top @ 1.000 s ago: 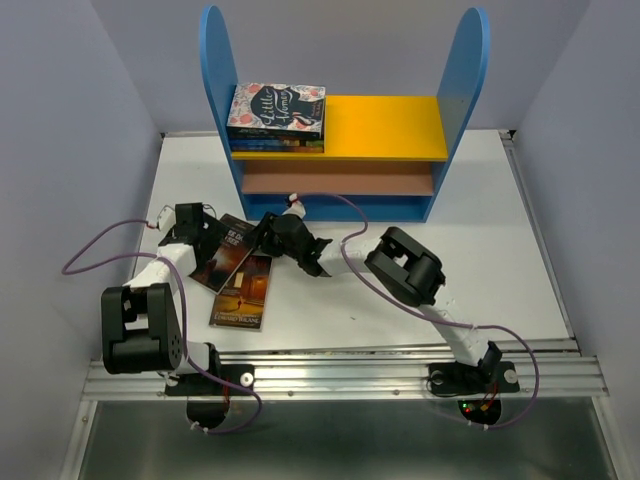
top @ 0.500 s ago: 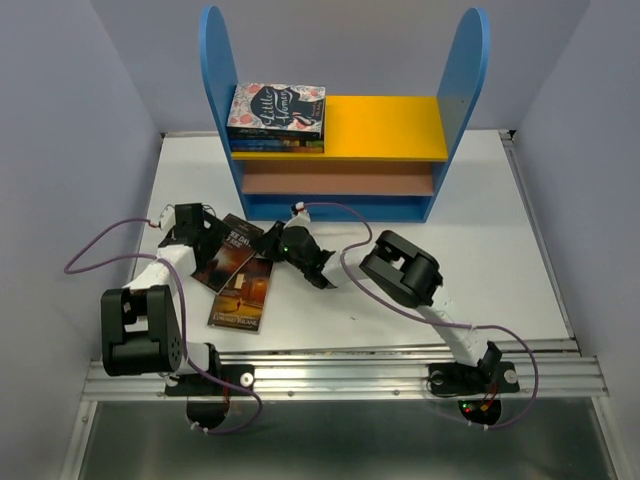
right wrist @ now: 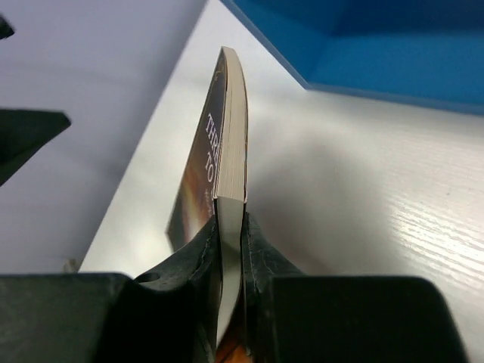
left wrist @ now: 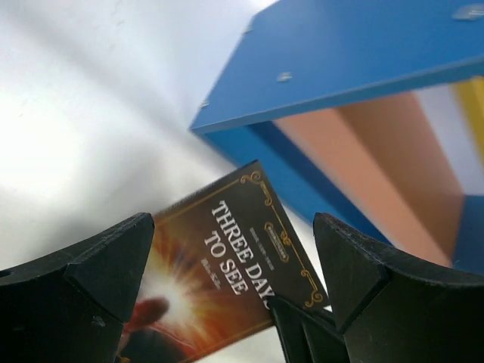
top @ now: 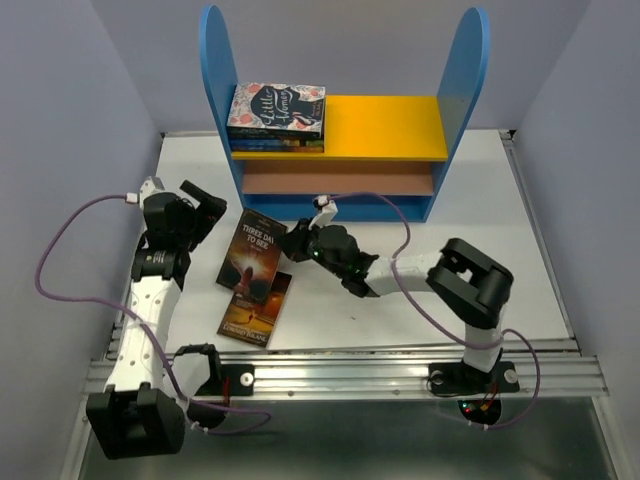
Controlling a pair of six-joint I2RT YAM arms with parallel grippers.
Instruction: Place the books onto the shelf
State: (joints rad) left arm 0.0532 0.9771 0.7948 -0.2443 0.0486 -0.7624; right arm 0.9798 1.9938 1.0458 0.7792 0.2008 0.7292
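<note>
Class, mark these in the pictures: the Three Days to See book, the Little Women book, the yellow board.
Three Days to See book (top: 256,250): top view, middle of its cover.
Little Women book (top: 277,106): top view, middle of its cover.
Yellow board (top: 385,125): top view, its bare part.

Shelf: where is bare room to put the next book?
The yellow board is bare from the book stack to the right panel; the brown board looks bare. Crowded: the table before the left panel, with two books.
</note>
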